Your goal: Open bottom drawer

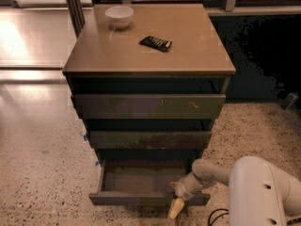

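The bottom drawer (141, 199) of the brown cabinet (149, 46) stands pulled out toward me, its dark front low near the floor and its shallow brownish interior (141, 178) showing. My gripper (178, 202) is at the right part of the drawer's front edge, its pale fingertip pointing down past the front. My white arm comes in from the lower right.
Above the bottom drawer are the middle drawer front (149, 139) and the wide scratched top drawer front (148, 105). On the cabinet top sit a white bowl (119, 16) and a dark packet (156, 43). Speckled floor lies around; dark wall at right.
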Robot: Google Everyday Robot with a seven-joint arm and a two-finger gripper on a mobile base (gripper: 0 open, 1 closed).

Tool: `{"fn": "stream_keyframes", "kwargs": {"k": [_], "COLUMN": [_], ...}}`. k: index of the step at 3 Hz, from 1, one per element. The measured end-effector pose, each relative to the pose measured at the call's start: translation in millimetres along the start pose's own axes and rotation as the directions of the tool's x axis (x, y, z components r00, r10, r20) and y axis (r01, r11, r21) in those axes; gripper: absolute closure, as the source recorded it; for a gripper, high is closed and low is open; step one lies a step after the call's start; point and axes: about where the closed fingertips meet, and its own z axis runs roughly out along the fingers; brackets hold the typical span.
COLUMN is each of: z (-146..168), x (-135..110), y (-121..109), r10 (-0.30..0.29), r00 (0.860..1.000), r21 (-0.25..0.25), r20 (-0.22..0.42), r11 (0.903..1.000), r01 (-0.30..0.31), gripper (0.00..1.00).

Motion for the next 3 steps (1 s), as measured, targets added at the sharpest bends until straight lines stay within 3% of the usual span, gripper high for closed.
{"fn": "stream_keyframes", "kwargs": {"k": [3], "z": [15.2], "x": [15.9], "y": [29.1], "r10": [0.021], "r00": [1.0], "r21": [-0.028], "r20": [0.002], "r11": [0.9994], "r01": [-0.021], "gripper": [0.0]}}
